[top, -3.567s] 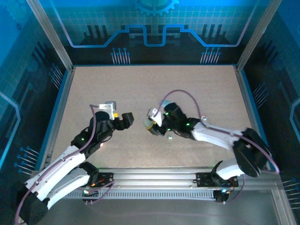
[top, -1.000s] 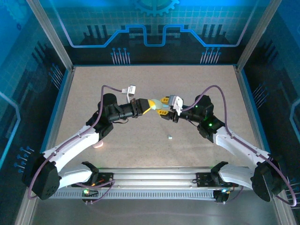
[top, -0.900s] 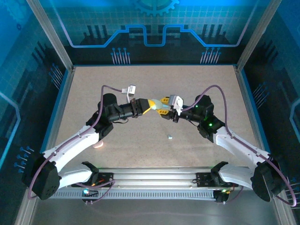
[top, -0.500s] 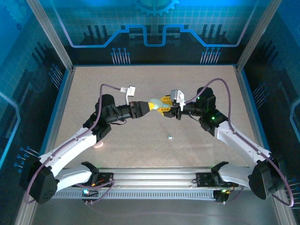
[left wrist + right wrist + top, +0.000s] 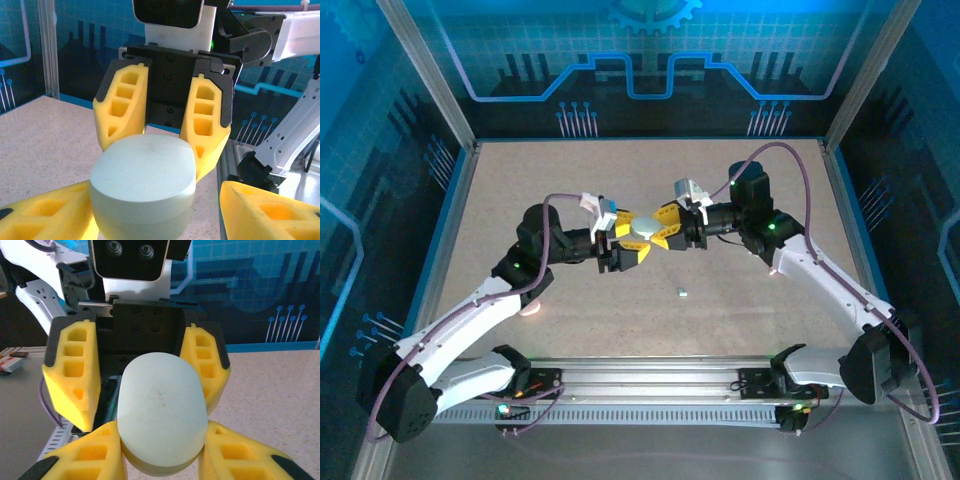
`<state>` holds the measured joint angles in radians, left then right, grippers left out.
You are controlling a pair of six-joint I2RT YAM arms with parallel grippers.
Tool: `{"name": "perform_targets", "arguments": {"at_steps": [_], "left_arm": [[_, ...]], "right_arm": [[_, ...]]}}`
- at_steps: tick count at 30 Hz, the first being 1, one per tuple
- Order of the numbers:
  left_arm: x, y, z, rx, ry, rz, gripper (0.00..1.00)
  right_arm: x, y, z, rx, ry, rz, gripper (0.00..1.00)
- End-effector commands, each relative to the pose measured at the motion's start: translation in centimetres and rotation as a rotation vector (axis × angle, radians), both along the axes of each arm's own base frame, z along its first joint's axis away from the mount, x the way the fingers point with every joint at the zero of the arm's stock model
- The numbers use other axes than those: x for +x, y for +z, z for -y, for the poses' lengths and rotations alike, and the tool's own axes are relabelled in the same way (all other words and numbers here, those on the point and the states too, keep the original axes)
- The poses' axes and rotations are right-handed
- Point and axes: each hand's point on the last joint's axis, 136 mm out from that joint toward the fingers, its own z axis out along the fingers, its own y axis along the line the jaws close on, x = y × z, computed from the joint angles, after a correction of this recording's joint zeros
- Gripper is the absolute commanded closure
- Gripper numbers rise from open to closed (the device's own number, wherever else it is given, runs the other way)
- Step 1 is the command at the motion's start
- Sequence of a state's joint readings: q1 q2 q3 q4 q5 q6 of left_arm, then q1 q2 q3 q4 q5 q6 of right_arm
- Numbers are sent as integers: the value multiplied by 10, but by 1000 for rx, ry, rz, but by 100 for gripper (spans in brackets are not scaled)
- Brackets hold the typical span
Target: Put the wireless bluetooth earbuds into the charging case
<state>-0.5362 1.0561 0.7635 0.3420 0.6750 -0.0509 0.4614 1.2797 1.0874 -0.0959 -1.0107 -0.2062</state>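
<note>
The charging case (image 5: 642,231) is a pale mint oval pebble with its lid down, held in the air over the middle of the table. My right gripper (image 5: 665,228) is shut on it from the right; in the right wrist view its yellow fingers (image 5: 235,452) press both sides of the case (image 5: 162,412). My left gripper (image 5: 623,247) faces it from the left and stands open. In the left wrist view the case (image 5: 142,177) rests against one left finger (image 5: 47,215), with a gap on the other side. One tiny pale earbud (image 5: 682,293) lies on the table nearer the front.
A small pinkish object (image 5: 530,308) lies partly under the left forearm. The speckled tabletop (image 5: 650,170) is walled by metal frame posts (image 5: 430,75), and a rail (image 5: 650,380) with the arm bases runs along the near edge.
My left gripper has closed partway and risen toward the case. The right gripper keeps the case and has risen.
</note>
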Motion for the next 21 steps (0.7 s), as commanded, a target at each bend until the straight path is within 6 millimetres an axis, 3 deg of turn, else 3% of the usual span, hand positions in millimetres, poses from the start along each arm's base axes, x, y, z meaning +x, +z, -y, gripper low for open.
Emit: {"name": "perform_targets", "arguments": {"at_steps": [1, 13, 21], "left_arm": [[-8, 13, 1, -2, -31, 116, 40], [-10, 13, 7, -7, -44, 92, 54], [-11, 16, 9, -33, -62, 74, 52]], "right_arm": [[-5, 9, 4, 9, 40, -18, 70], [-7, 11, 4, 12, 40, -13, 70], [-6, 7, 6, 7, 5, 31, 69]]}}
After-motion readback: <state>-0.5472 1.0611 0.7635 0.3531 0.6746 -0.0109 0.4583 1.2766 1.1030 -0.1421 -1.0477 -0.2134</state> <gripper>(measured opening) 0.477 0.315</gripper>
